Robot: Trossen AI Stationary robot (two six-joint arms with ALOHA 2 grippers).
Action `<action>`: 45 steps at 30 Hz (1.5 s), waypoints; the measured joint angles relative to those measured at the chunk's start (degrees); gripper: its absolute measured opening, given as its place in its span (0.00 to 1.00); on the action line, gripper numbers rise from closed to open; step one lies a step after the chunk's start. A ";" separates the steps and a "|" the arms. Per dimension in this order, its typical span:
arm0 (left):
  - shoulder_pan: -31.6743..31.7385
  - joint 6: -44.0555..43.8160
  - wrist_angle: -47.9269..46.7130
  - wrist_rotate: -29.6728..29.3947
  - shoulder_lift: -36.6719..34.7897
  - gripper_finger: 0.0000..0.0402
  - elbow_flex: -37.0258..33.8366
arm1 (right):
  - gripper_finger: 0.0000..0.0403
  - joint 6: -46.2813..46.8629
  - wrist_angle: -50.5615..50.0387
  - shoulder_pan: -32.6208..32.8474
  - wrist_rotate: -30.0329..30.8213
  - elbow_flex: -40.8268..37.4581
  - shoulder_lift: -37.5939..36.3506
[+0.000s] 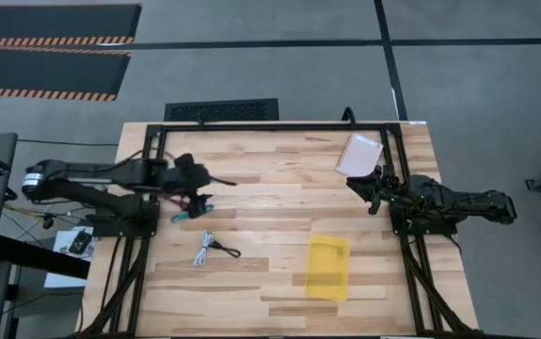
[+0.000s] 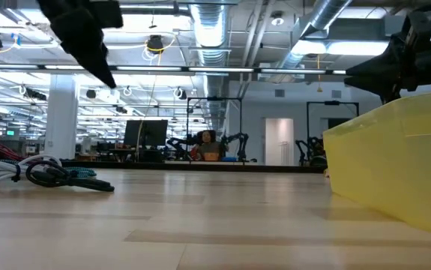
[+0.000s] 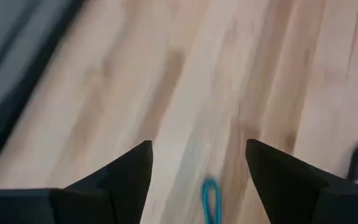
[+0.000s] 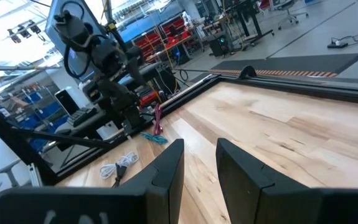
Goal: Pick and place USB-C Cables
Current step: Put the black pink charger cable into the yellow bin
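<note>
Red cable (image 1: 185,201) and teal cable (image 1: 198,207) lie together on the table's left part, just on the near side of my left gripper (image 1: 212,178). That gripper hovers above the wood, open, with the teal cable (image 3: 211,199) showing between its fingers and touching neither. White cable (image 1: 202,250) and black cable (image 1: 225,249) lie nearer the front edge. My right gripper (image 4: 200,155) waits open at the table's right side (image 1: 375,188), holding nothing. The yellow tray (image 1: 328,266) sits near the front right.
A flat pale pink packet (image 1: 359,153) lies near the far right corner, beside the right arm. A black frame (image 1: 270,126) borders the table's far edge and sides. Bare wood stretches between the cables and the tray (image 2: 395,161).
</note>
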 joint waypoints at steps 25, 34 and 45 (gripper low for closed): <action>7.11 16.53 -21.76 6.49 25.00 0.62 1.37 | 0.30 -0.17 -0.51 0.00 -0.04 -0.02 0.00; 7.11 16.97 -15.42 6.34 24.99 0.62 -6.20 | 0.30 -0.13 -0.61 0.00 -0.06 -0.02 0.00; 9.12 19.90 -12.87 6.57 25.00 0.62 -7.02 | 0.30 -0.08 -0.51 0.02 -0.07 -0.04 0.00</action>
